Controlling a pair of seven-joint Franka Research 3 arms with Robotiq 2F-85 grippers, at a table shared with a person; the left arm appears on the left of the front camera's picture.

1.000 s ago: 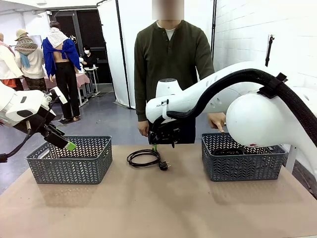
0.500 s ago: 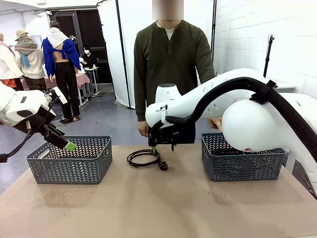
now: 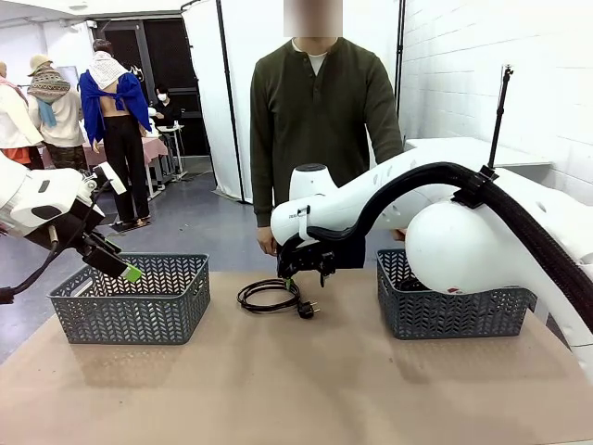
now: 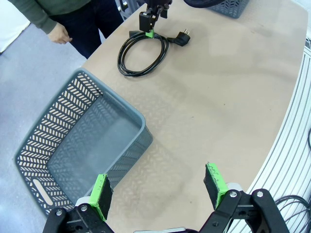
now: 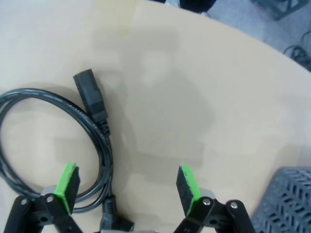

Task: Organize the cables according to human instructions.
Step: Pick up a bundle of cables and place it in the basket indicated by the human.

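Observation:
One coiled black cable (image 3: 267,309) lies at the table's far middle, its plug (image 3: 306,311) to the right. My right gripper (image 3: 295,276) hangs open just above the coil's right side. In the right wrist view the coil (image 5: 106,155) curves past the left green pad (image 5: 66,182), and its connector (image 5: 91,97) lies ahead; the right gripper (image 5: 126,184) holds nothing. My left gripper (image 3: 119,266) is open over the left basket (image 3: 130,320), and the left wrist view shows it (image 4: 158,188) empty, with the cable (image 4: 137,74) far off. The human (image 3: 320,120) stands behind the table.
A grey basket (image 3: 454,320) stands at the right, partly behind my right arm; its corner (image 5: 286,194) appears in the right wrist view. The left basket (image 4: 34,141) is empty. The person's hand (image 3: 267,243) hangs near the table's far edge. Bare tabletop spreads in front.
My right arm's elbow has swung left and down, and its gripper has sunk slightly toward the cable. The person's hand that pointed at the right basket is now hidden behind that arm.

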